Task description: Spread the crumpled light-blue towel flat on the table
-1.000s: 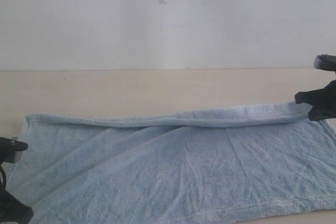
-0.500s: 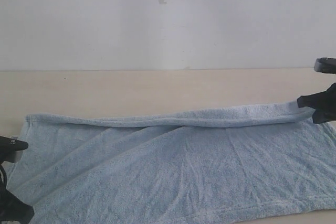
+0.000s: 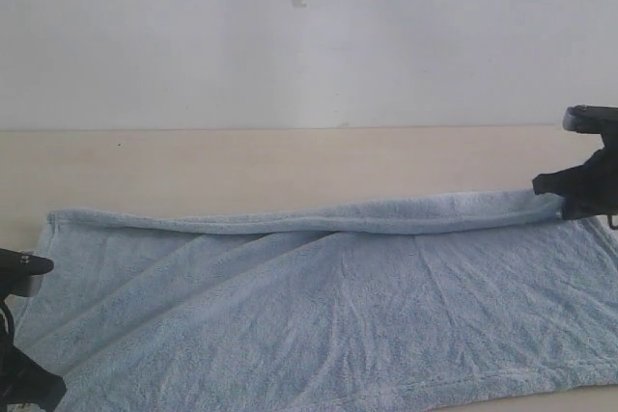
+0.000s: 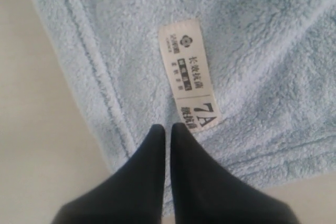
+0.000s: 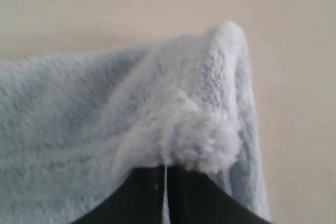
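Right hand (image 5: 165,169) is clamped on a bunched corner of the towel (image 3: 338,315), a tuft of fleece bulging over its closed tips, and it holds that corner just off the surface (image 3: 241,166) toward its right edge. Left hand (image 4: 168,129) is closed too, tips together at the towel's opposite corner beside the white label (image 4: 190,74) – whether any cloth sits between them I cannot tell. Most of the towel lies across the near half of the surface, mostly open, but a long band along its far edge is folded over on itself. My worry is the grip: only a small pinch of fluffy pile is caught, so a firm outward pull could let it slip free and drop the fold back. If the left corner is not truly anchored, the whole cloth may slide rightward – wrinkling rather than flattening.
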`<control>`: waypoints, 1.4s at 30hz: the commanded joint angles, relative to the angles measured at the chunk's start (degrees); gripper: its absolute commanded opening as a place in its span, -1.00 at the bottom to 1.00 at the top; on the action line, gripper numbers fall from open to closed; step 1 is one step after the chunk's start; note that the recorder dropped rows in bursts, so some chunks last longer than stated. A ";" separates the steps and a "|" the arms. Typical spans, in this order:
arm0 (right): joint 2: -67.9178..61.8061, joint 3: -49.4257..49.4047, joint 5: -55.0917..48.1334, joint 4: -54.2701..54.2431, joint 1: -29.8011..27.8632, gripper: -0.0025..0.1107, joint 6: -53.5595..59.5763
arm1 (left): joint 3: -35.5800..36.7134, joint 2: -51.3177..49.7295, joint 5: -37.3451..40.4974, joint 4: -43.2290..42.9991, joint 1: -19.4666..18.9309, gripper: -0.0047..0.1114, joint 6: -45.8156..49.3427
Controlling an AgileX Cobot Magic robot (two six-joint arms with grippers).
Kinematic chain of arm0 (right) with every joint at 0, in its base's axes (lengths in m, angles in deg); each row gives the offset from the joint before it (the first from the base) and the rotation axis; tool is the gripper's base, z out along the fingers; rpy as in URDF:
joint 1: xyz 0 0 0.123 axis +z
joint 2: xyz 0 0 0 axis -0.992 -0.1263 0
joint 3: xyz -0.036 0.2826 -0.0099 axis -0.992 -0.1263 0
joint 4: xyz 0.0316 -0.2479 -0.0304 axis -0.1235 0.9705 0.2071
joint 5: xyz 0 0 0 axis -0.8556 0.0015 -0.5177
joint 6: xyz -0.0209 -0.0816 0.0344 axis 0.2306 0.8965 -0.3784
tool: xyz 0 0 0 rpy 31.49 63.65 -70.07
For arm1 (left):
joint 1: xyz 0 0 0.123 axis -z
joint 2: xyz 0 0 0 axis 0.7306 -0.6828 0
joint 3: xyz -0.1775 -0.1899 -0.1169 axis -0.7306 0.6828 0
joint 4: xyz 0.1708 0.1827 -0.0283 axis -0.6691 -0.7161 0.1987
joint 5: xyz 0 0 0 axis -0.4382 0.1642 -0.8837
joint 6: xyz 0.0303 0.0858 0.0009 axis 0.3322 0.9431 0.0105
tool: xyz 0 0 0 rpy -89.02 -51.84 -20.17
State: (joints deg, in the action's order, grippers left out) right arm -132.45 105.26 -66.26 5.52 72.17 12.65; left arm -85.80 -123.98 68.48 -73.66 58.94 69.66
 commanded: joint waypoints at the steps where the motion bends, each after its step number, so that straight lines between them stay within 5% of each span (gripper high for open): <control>1: -2.68 6.67 -0.30 -0.16 3.78 -0.93 -0.17 | 0.02 0.60 -0.26 0.45 -0.15 -0.85 -0.58; 7: -9.51 23.97 -0.59 -0.17 5.64 -0.93 -6.69 | 0.02 0.60 -0.12 0.45 -0.15 -0.85 -0.58; 14: -13.12 43.47 -15.58 1.27 1.74 -0.93 -10.15 | 0.02 0.60 -1.11 0.45 -0.15 -0.85 -0.58; 18: -12.67 41.06 -28.05 -0.85 1.46 -0.93 -2.46 | 0.02 0.60 -2.06 0.83 -0.15 -0.85 -0.58; 22: -11.17 35.58 -34.66 -14.18 3.25 -0.93 8.64 | 0.02 0.60 -2.03 1.14 -0.15 -0.85 -0.58; 29: -6.82 30.76 -43.91 -16.97 18.94 -0.93 14.24 | 0.02 0.60 -3.32 2.99 -0.15 -0.85 0.68; 42: -6.94 20.77 -30.45 -15.64 29.58 -0.93 16.86 | 0.02 0.60 -4.69 3.53 -0.15 -0.85 0.68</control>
State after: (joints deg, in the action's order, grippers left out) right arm -139.67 126.33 -100.58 -10.34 101.34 28.86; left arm -85.80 -123.98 64.33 -70.80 58.94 70.23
